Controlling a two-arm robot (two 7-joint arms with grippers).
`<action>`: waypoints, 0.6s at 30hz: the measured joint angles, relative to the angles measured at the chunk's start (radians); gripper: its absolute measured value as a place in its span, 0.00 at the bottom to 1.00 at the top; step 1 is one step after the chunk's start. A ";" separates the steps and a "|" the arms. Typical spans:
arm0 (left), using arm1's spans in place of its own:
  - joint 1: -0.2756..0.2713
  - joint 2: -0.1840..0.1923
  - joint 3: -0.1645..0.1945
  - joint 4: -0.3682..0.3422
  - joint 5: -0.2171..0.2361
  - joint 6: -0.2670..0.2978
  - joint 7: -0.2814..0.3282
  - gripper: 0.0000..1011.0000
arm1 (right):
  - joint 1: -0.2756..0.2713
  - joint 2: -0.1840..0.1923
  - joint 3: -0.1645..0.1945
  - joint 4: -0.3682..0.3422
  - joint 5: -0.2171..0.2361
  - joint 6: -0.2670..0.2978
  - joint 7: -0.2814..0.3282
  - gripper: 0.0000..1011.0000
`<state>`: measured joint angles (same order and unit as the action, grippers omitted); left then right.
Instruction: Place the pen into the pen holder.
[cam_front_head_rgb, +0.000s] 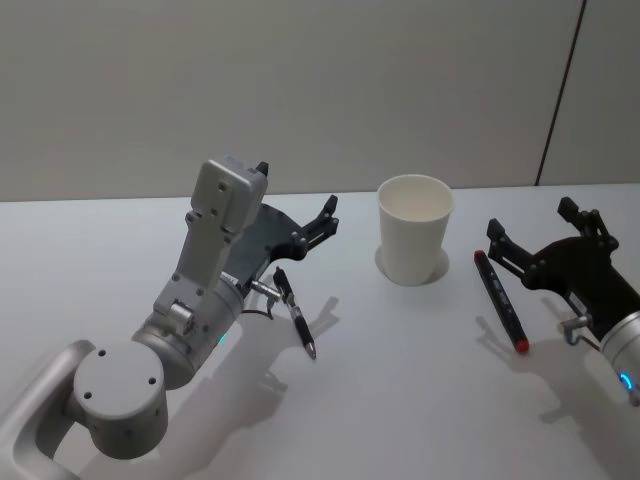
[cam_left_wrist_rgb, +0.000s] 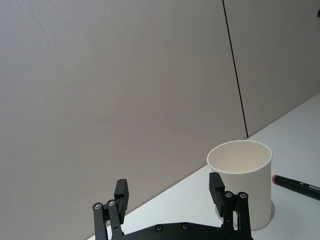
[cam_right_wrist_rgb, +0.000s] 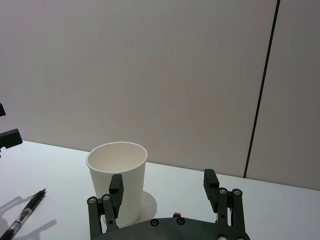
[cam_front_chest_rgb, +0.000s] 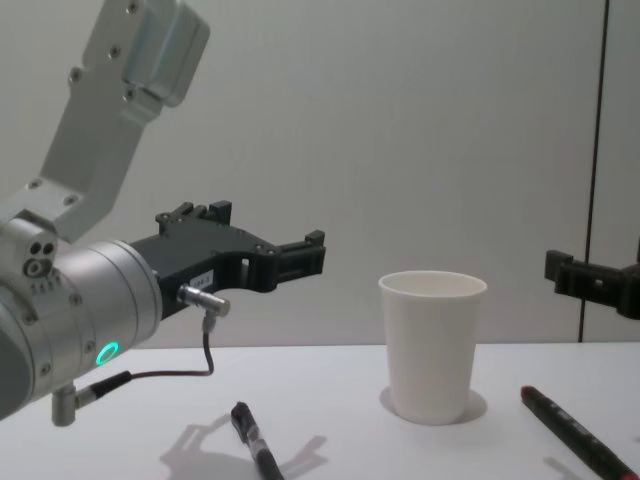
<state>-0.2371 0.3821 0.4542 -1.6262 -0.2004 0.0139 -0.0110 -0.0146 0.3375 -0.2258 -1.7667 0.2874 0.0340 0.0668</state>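
Both grippers are spread wide, holding nothing. I see the black pen (cam_front_head_rgb: 295, 313) lying below and behind the left gripper (cam_left_wrist_rgb: 168, 187), and the red-tipped pen (cam_front_head_rgb: 500, 300) just beside the right gripper (cam_right_wrist_rgb: 163, 181). Ahead of both sets of fingers, the pen holder (cam_front_head_rgb: 415, 230) stands empty.

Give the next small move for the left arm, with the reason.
Probably lower the left gripper, drawing it back slightly, onto the slim black pen. It hangs open and empty above the white table, and the pen lies flat below it, slightly nearer the robot. The plain white paper cup stands upright to its right. The right gripper hovers open beside a red-tipped dark pen.
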 joint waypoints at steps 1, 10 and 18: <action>0.000 0.000 0.000 0.000 0.000 0.000 0.000 0.99 | 0.000 0.000 0.000 0.000 0.000 0.000 0.000 1.00; 0.001 0.001 -0.001 -0.001 0.000 0.001 0.000 0.99 | 0.000 0.000 0.000 0.000 0.000 0.000 0.000 1.00; 0.014 0.016 -0.009 -0.023 -0.011 0.020 0.000 0.99 | 0.000 0.000 0.000 0.000 0.000 0.000 0.000 1.00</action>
<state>-0.2230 0.3981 0.4455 -1.6493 -0.2115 0.0342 -0.0110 -0.0146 0.3375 -0.2258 -1.7668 0.2873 0.0340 0.0668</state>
